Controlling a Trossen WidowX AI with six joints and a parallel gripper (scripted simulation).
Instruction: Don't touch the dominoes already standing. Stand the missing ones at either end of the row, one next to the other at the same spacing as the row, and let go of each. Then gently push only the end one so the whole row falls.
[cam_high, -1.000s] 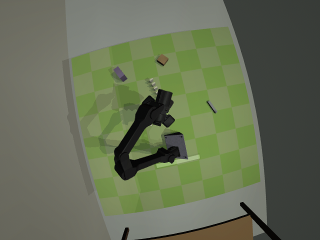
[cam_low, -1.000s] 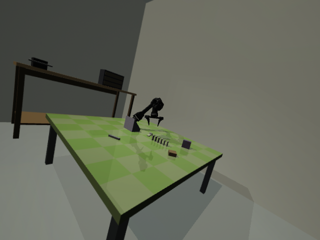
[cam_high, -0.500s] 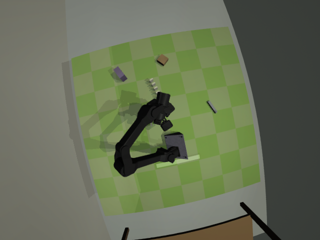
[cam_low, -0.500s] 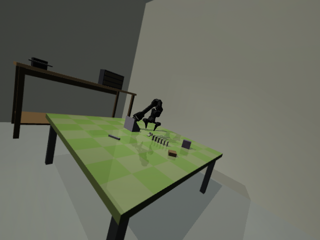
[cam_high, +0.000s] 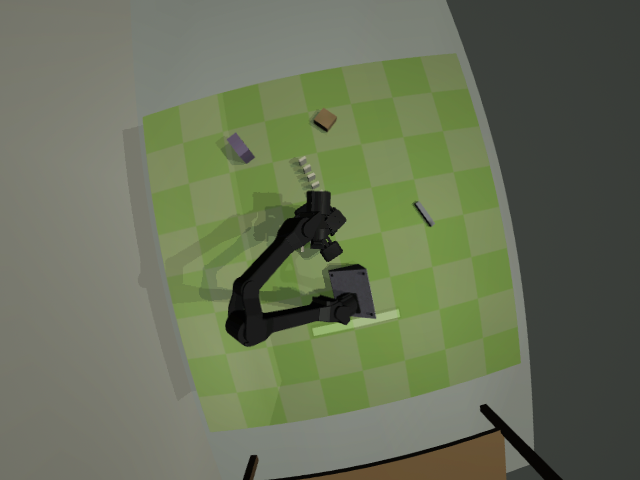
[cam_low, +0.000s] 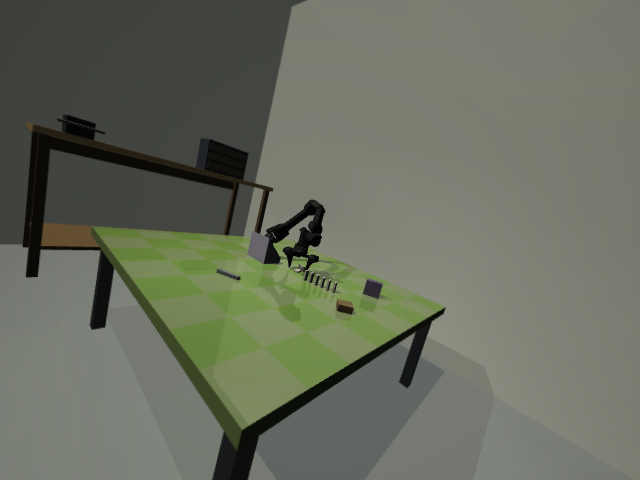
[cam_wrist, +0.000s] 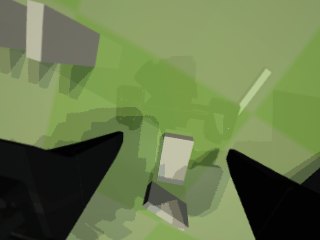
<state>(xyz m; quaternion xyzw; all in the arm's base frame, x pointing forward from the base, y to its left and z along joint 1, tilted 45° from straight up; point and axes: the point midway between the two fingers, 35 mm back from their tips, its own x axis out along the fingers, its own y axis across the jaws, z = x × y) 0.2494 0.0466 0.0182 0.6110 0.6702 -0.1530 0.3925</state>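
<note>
Several pale dominoes (cam_high: 311, 177) (cam_low: 323, 282) stand in a spaced row; in the top view the arm covers its near end. Standing domino surfaces (cam_wrist: 35, 30) show at the wrist view's upper left. One loose domino (cam_wrist: 175, 159) lies flat on the table. A second loose domino (cam_wrist: 167, 205) lies on its long edge just below it in the wrist view. My gripper (cam_low: 299, 267) (cam_wrist: 174, 145) is open and empty, pointing down low over the loose pair, with the flat domino between and below the fingertips. The fingers are hidden in the top view.
A purple block (cam_high: 239, 147) (cam_low: 372, 288) and a brown block (cam_high: 325, 118) (cam_low: 344, 306) stand beyond the row's far end. A grey bar (cam_high: 423, 213) (cam_low: 227, 274) lies to the right in the top view. A grey slanted panel (cam_high: 354, 281) (cam_low: 259, 246) is beside the arm's base.
</note>
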